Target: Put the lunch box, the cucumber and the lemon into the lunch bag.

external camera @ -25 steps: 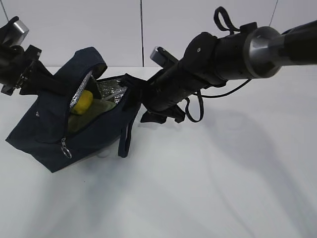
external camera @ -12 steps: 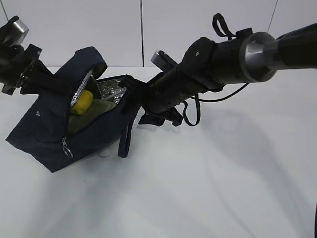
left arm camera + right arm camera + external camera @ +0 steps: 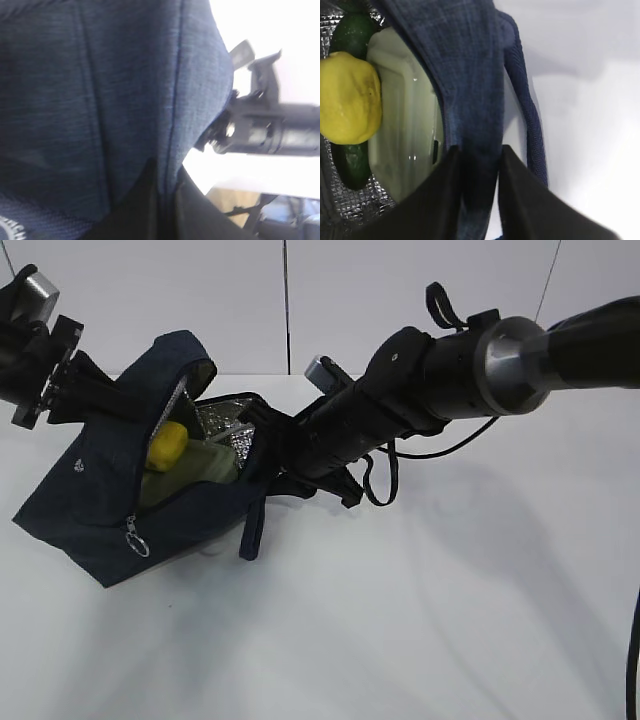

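The navy lunch bag [image 3: 90,510] sits tilted on the white table, its top open with foil lining showing. Inside lie the yellow lemon [image 3: 166,446], the lunch box with its sage-green lid [image 3: 205,462] and, in the right wrist view, the dark green cucumber [image 3: 351,31] behind the lemon [image 3: 349,97] and the lunch box [image 3: 407,125]. My left gripper [image 3: 85,392] is shut on the bag's left flap [image 3: 165,165]. My right gripper [image 3: 268,445] is closing on the bag's right rim [image 3: 475,165].
The bag's strap handle [image 3: 253,530] hangs down at its front, and a metal ring zipper pull [image 3: 134,538] dangles lower left. The right arm [image 3: 450,365] stretches across the table from the right. A white wall stands behind.
My right arm has shifted left and a little down, its gripper closing on the bag's rim. The lemon and lunch box sit slightly more exposed in the bag's opening.
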Robot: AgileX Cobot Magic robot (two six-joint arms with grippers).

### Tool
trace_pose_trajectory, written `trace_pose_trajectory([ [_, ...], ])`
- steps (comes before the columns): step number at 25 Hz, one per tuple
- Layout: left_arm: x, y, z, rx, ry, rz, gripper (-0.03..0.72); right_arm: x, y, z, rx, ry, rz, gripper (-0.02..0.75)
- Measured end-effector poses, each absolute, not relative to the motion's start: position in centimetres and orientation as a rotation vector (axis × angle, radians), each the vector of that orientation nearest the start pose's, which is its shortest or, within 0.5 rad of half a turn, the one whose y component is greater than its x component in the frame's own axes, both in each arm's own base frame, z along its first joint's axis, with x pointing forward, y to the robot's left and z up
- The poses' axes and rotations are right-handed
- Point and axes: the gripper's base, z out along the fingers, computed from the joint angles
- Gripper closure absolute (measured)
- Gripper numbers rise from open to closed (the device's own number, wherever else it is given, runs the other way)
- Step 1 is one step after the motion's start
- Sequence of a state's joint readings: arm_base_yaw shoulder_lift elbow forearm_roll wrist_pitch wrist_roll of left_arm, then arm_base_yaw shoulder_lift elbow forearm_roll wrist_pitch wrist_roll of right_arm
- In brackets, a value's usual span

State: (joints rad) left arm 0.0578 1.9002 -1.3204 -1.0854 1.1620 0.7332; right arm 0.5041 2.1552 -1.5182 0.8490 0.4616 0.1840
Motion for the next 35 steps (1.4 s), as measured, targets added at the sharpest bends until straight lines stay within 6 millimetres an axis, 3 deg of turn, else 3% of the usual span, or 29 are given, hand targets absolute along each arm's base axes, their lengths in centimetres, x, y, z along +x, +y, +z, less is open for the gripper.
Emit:
trace_pose_trajectory([
  [5,37.6,-5.3,22.8,0.201,2.531,-1.299,0.688,39.5,25.4,16.0,0.458,2.643,1.011,0.671],
  [8,37.7,-5.5,23.1,0.172,2.5,-1.336,0.688,39.3,25.5,16.0,0.408,2.653,1.028,0.717],
  [12,37.9,-5.7,23.4,0.11,2.479,-1.383,0.688,39.1,25.6,16.7,0.267,2.644,1.021,0.72],
  [17,37.8,-6.4,23.4,0.028,2.511,-1.429,0.688,38.7,24.6,19.5,0.064,2.626,0.997,0.72],
  [23,37.2,-9.3,23.4,0.039,2.561,-1.484,0.688,37.8,22.0,22.3,-0.161,2.673,0.856,0.72],
  [28,36.5,-12.0,23.6,0.091,2.567,-1.543,0.688,36.7,19.4,26.1,-0.318,2.647,0.689,0.72],
  [35,36.0,-15.3,24.5,0.076,2.486,-1.695,0.688,35.7,15.6,29.7,-0.384,2.616,0.434,0.72],
])
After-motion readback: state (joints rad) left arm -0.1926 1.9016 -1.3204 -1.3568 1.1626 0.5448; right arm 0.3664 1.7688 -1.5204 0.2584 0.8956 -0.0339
